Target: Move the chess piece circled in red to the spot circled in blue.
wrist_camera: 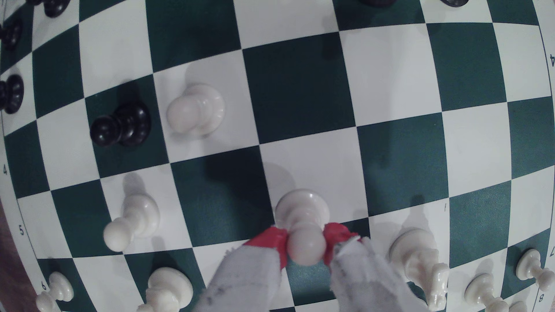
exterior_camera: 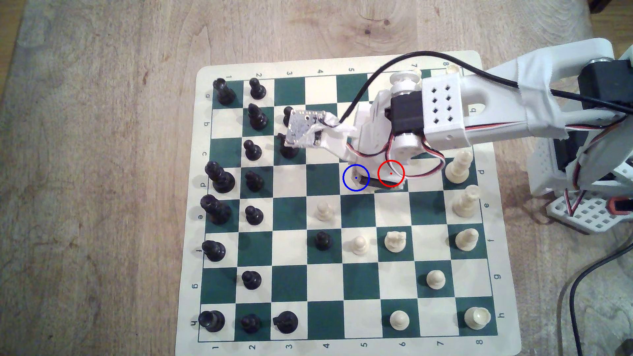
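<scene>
Cream-white pawn [wrist_camera: 303, 222], ball head, flared round base, upright, head pinched between red gripper tips, base over a white square. Target spot [exterior_camera: 356, 177]: blue-ringed white square, partly hidden under the arm.

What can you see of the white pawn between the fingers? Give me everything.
The white pawn is glossy cream plastic, with a ball head, narrow neck and flared round base. It stands upright, its base on a cream square close to the border with a dark green one. The red-tipped fingers of the gripper press on either side of its head. Whether the base is on the board or just off it cannot be told. No other piece touches it. In the exterior view the arm covers it.
</scene>
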Robot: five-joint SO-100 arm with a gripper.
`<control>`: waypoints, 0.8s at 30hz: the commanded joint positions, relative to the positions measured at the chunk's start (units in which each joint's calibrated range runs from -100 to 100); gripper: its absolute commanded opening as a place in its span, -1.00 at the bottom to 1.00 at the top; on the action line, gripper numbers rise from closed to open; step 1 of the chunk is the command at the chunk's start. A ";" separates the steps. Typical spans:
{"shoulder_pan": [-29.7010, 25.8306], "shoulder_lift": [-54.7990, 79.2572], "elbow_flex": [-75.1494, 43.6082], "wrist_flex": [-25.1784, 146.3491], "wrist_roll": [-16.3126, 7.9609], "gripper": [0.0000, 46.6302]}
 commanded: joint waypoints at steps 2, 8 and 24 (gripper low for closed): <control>0.55 -0.03 -4.85 -1.95 0.05 -0.99; 0.87 0.91 -4.22 -3.34 0.10 -0.99; 1.02 3.20 -3.13 -4.57 0.49 -0.99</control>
